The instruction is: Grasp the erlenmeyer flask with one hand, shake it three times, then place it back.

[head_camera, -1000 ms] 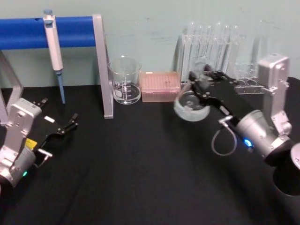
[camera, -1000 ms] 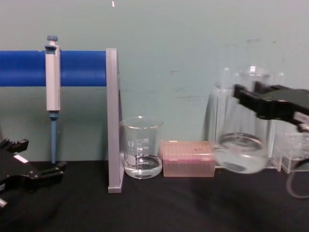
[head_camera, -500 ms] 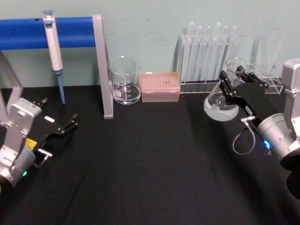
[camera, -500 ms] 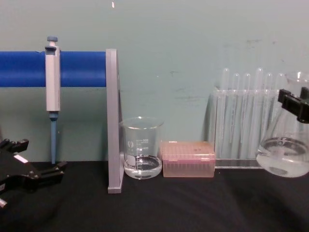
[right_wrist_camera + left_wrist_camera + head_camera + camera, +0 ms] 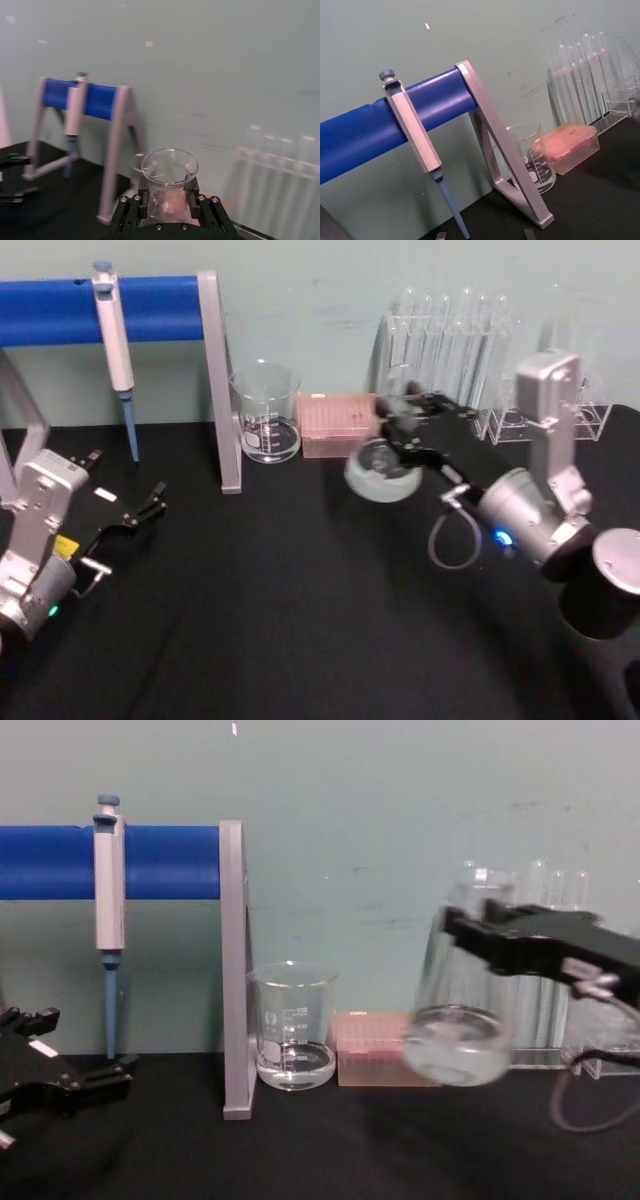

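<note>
The erlenmeyer flask point(image 5: 458, 1020) is clear glass with a little liquid in its wide base, and it hangs above the black table in front of the pink box. My right gripper point(image 5: 478, 935) is shut on its neck; in the head view the flask point(image 5: 378, 472) sits at the end of that gripper point(image 5: 405, 420). From the right wrist view I look down on the flask's open mouth point(image 5: 169, 167) between the black fingers point(image 5: 144, 196). My left gripper point(image 5: 155, 498) is parked open, low at the table's left with nothing in it, also seen at the chest view's left edge point(image 5: 75, 1065).
A glass beaker point(image 5: 266, 412) and a pink tip box point(image 5: 335, 425) stand at the back. A rack of test tubes point(image 5: 450, 335) is behind the flask. A pipette point(image 5: 115, 350) hangs on the blue-barred stand point(image 5: 215, 380) at the left.
The right gripper has swung the flask leftward, from in front of the test tube rack to in front of the pink box. One second ago it was also left. The left arm stayed still.
</note>
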Motion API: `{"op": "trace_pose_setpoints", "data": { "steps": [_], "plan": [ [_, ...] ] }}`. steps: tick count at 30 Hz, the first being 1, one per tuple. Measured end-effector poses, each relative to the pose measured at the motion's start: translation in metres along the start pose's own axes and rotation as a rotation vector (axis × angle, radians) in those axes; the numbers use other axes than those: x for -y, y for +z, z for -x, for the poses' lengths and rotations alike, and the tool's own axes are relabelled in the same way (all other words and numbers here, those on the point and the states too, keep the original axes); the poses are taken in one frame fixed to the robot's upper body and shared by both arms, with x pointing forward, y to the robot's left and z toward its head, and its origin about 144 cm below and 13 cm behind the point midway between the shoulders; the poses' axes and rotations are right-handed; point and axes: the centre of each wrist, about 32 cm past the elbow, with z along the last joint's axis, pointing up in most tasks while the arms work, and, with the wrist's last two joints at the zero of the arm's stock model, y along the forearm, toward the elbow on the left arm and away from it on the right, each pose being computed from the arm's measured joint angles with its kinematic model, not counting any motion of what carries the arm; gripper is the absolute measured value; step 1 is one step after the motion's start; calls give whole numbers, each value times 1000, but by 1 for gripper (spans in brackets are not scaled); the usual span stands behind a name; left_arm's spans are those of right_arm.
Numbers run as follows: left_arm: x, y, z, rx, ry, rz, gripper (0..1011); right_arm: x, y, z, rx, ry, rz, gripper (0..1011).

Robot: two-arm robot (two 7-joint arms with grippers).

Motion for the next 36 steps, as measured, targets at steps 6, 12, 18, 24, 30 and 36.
{"op": "trace_pose_setpoints", "data": {
  "steps": [6,12,18,24,30,36],
  "plan": [
    [0,0,0,0,0,0,1001,-19,1,11,-13,137,-15,449],
    [0,0,0,0,0,0,1001,-32,2,21,-24,234,-27,449],
    [0,0,0,0,0,0,1001,-38,3,26,-30,279,-32,449],
    [0,0,0,0,0,0,1001,-40,3,29,-33,295,-33,449],
    [0,0,0,0,0,0,1001,-35,4,26,-29,248,-36,449],
    [0,0,0,0,0,0,1001,-24,5,19,-20,166,-40,450]
  ]
}}
